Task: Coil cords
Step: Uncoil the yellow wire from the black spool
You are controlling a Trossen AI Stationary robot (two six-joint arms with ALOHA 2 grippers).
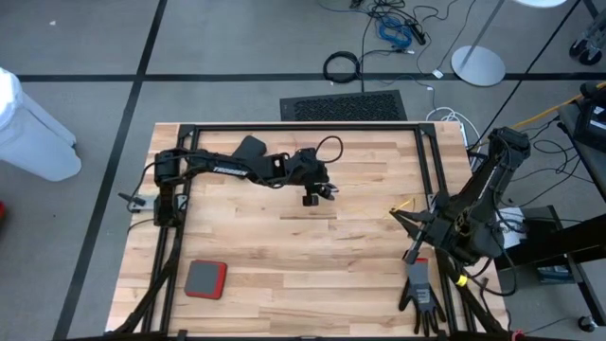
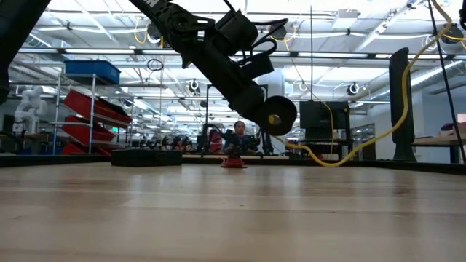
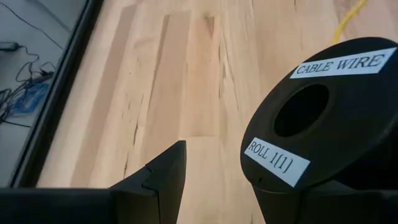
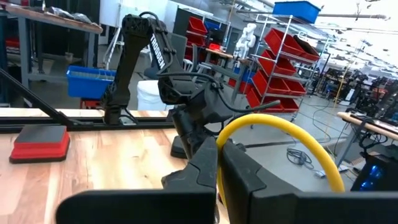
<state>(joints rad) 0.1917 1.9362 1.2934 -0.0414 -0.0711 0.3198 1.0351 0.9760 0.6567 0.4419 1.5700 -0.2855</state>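
Note:
My left gripper is over the middle of the table, open, with a round black reel labelled "CABLE WIRE" at one of its fingers. In the low view the reel hangs clear of the table. My right gripper is near the table's right edge, shut on the thin yellow cord. The cord curves away from its fingers in the right wrist view and sags across the low view. The dark brown cord and its reel are out of view. My left gripper has the reel's lower rim against one finger, its flat face toward the wrist camera. The other finger stands apart from it. The reel hides the place of contact. It is lifted clear of the table. My right gripper pinches the yellow cord between its two closed fingers. The cord leaves the fingers in an upward arc and is clear of the table there.
A red and grey pad lies near the front left of the table. A dark glove lies at the front right. A black frame runs along the table's far and side edges.

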